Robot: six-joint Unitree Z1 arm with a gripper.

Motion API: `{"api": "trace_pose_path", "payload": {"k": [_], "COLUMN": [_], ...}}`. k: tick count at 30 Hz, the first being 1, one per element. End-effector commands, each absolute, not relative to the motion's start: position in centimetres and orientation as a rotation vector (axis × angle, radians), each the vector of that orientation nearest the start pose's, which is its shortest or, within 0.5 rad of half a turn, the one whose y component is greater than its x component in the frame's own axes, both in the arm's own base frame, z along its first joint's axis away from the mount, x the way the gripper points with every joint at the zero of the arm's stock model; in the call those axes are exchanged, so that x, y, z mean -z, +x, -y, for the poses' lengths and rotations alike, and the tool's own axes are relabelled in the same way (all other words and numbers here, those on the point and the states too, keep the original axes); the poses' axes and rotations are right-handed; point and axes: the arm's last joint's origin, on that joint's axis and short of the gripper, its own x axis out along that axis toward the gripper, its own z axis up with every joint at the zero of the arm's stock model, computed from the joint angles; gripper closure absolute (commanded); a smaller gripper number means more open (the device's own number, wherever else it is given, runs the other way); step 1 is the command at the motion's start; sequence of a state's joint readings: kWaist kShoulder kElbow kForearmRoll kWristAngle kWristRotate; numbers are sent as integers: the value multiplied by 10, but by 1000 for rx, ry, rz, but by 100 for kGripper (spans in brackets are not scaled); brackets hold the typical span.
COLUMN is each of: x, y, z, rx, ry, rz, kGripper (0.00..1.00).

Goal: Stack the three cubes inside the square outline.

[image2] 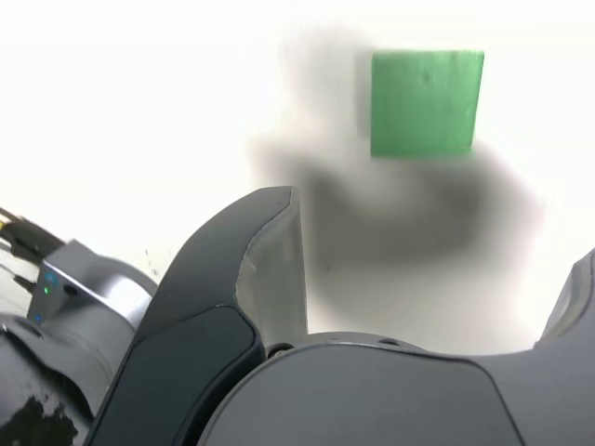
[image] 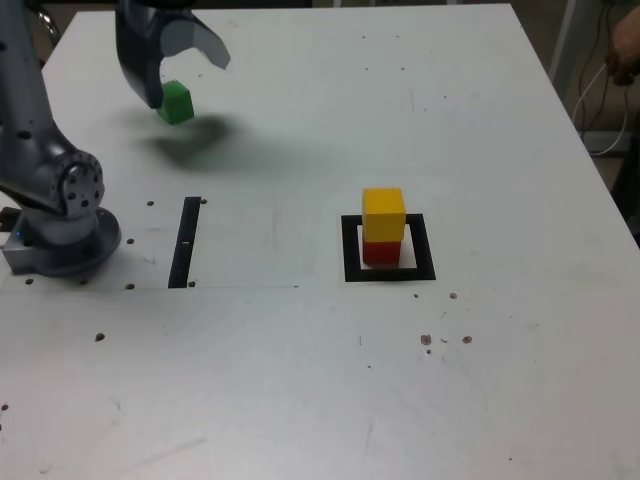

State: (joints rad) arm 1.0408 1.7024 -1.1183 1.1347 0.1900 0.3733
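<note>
Gripper [image: 178,62] spread wide, holding nothing, above green cube [image: 176,103] far to exterior view's left of square outline [image: 351,250]; centre jaws astride cube, descend squarely, close; yellow cube [image: 384,214] tops red cube [image: 381,252] there.

Red cube [image: 381,252] mostly hidden under yellow cube [image: 384,215]; pincer [image: 178,68] blurred.

The table [image: 300,380] presented a matt, pale, lightly scuffed surface. The cubes, green [image: 176,102], yellow [image: 384,214] and red [image: 381,252], looked smooth and matt. The gripper [image: 185,62] appeared dark, matt plastic.
</note>
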Motion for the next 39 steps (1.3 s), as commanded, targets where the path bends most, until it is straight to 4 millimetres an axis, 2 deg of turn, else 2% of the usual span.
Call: {"api": "trace_pose_path", "payload": {"k": [1, 14, 24, 28, 33, 35, 37, 39], "x": [-257, -243, -223, -220, -219, -219, -220, -220], "y": [109, 97, 100, 100, 101, 102, 102, 102], "z": [-222, -261, -283, -289, -294, -295, -296, -297], "rx": [-563, -524, -486, -488, -501, -505, -505, -503], "ry": [-502, -515, -550, -552, -532, -522, -514, -511], "rz": [-1761, -1799, -1798, -1802, -1797, -1793, -1791, -1790], "kGripper": [1, 3, 12, 26, 60, 70, 76, 76]}}
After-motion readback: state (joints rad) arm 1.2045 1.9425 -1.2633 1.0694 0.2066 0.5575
